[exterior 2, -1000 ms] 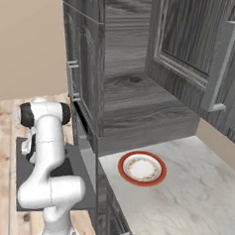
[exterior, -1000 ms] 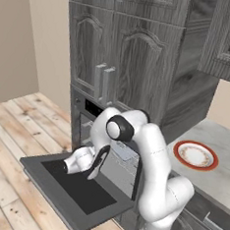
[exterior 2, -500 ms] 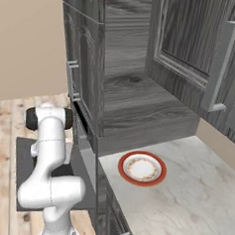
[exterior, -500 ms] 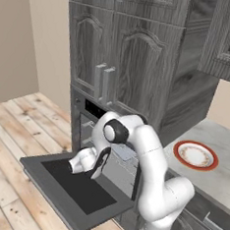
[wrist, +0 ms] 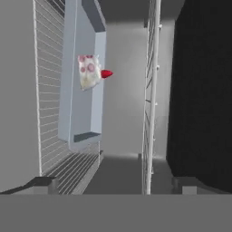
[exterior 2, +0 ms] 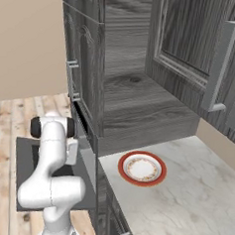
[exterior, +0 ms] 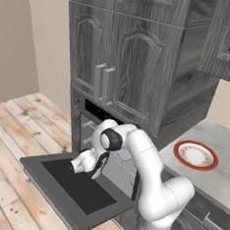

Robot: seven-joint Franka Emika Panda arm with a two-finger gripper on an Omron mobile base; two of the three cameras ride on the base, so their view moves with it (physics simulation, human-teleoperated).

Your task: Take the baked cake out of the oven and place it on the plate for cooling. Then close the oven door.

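The oven door (exterior: 71, 189) lies dropped flat towards the room, a dark grey metal slab with a big black glass pane set in it, matte and square-edged. Just over that door, at the mouth of the oven (exterior: 88, 129), hangs the white arm's gripper (exterior: 87, 163), pointing inward. Its jaws stand spread wide with nothing between them; from the hand view the two dark fingertips (wrist: 41, 182) sit far apart, clear of everything.

Further in than the door, inside the oven, smooth grey steel walls close round a thin wire rack (wrist: 50, 90) of fine parallel bars. On that rack sits a shallow pale blue-grey tray (wrist: 79, 113) with raised straight sides, and the cake (wrist: 89, 71) rests in the tray: a small off-white wedge, speckled with faint pink-red spots, with a glossy little red cherry (wrist: 106, 73) at its top. It sits well beyond the fingertips, untouched.

Past the oven door and off to its side, the plate (exterior 2: 142, 168) lies on the pale marbled desk (exterior 2: 183, 203), round, with a broad red-orange rim and a cream patterned centre, nothing on it. Above the oven rise tall cabinets (exterior: 127, 54) of grey wood grain with arched panels.
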